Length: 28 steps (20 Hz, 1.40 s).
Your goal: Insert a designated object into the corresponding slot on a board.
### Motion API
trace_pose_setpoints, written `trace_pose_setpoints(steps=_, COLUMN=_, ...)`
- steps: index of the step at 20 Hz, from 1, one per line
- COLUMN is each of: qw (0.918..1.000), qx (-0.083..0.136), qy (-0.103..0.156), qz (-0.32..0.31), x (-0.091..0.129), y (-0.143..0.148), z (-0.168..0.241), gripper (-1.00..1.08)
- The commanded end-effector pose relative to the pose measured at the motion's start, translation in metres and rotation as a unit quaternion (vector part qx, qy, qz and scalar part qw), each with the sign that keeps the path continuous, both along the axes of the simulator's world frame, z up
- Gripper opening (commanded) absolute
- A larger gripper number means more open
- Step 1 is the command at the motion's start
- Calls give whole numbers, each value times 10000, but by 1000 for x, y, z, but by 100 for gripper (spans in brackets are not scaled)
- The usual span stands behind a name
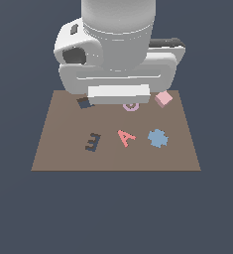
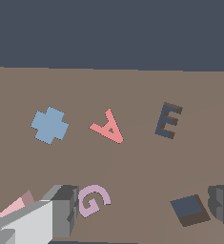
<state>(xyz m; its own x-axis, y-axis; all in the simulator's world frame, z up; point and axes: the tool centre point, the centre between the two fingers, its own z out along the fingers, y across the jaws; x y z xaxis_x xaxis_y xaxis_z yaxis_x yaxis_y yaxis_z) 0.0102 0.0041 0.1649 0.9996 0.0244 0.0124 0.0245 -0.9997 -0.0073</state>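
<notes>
The pale-pink cube [image 1: 163, 98] sits on the brown board [image 1: 58, 149] at its far corner on the exterior view's right. In the wrist view the cube [image 2: 18, 206] shows only partly, behind one finger [image 2: 56, 212]. The dark navy square slot [image 1: 84, 103] lies at the board's far side on the exterior view's left, half hidden by the arm's hand [image 1: 119, 79]. It shows whole in the wrist view [image 2: 190, 209], beside the other finger [image 2: 223, 207]. My gripper [image 2: 142, 214] is open and empty, above the board between cube and slot.
On the board lie a salmon-red letter A [image 1: 126, 137], a blue cross shape [image 1: 158, 138], a dark E-shaped hole [image 1: 92, 142] and a lilac letter G [image 2: 93, 200], which lies between my fingers. Dark floor surrounds the board.
</notes>
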Motion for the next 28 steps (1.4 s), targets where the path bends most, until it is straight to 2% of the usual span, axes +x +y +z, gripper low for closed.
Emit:
trace_pose_setpoints(steps=1, qw=10000, qx=0, qy=0, qz=0, x=0, y=0, z=0, gripper=100)
trace_pose_setpoints(steps=6, qw=9999, qx=-2, qy=2, qz=120, x=-4, y=10, z=-6, gripper=100)
trace_pose_setpoints(steps=12, qw=9984, qx=-7, qy=11, qz=572, x=-20, y=48, z=-28, gripper=100)
trace_pose_setpoints(steps=21, qw=9860, qx=-21, qy=36, qz=1666, x=-75, y=131, z=-83, gripper=100)
trace_pose_setpoints(steps=28, qw=9763, qx=-34, qy=49, qz=2164, x=-106, y=165, z=-109, gripper=100)
